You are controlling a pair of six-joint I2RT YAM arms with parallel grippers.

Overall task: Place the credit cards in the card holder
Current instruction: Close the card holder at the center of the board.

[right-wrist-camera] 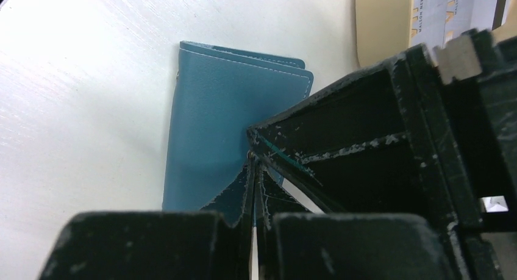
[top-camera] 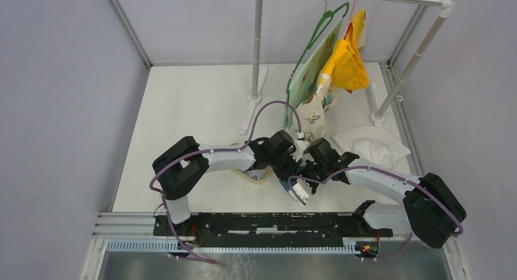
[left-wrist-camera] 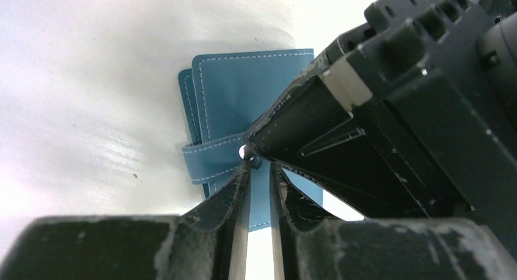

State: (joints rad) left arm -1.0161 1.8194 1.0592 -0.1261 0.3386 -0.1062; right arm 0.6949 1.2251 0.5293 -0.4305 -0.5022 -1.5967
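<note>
the teal-blue stitched leather card holder (left-wrist-camera: 244, 91) lies on the white table (right-wrist-camera: 91, 109) mid-scene, just right of the tan oval tray (right-wrist-camera: 378, 30). its long axis runs away from both wrist cameras. the left gripper (left-wrist-camera: 260, 170) pinches its blue flap. the right gripper (right-wrist-camera: 253, 176) is pressed together by the snap button (left-wrist-camera: 244, 150). the print on the pale credit card (right-wrist-camera: 439, 8) is only partly readable.

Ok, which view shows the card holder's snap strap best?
Left wrist: the strap and its metal snap show clearly across the card holder. Right wrist shows only the holder's plain side; in the top view it is almost wholly hidden.
</note>
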